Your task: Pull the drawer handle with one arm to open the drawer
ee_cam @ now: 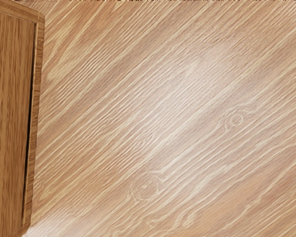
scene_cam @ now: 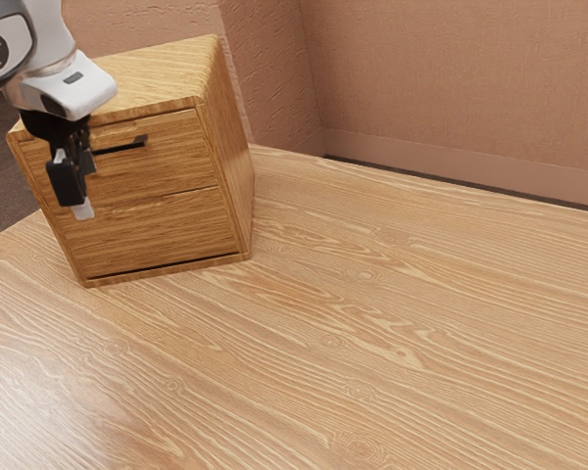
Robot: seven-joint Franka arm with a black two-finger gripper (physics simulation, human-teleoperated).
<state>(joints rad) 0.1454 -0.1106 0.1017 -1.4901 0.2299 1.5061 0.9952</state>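
Tool [scene_cam: 73, 191] hung in front of the cabinet [scene_cam: 191, 108], just beside the handle [scene_cam: 122, 148]; spread or pressed together, couldn't tell. Drawer [scene_cam: 171, 157] looked shut, so grasp and pull not yet done.

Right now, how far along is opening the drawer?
Done: the gripper is at the cabinet front, near the dark handle. In hand: lining up; I cannot tell if it holds the handle. Left: the drawer fronts look flush, so the whole pull remains.
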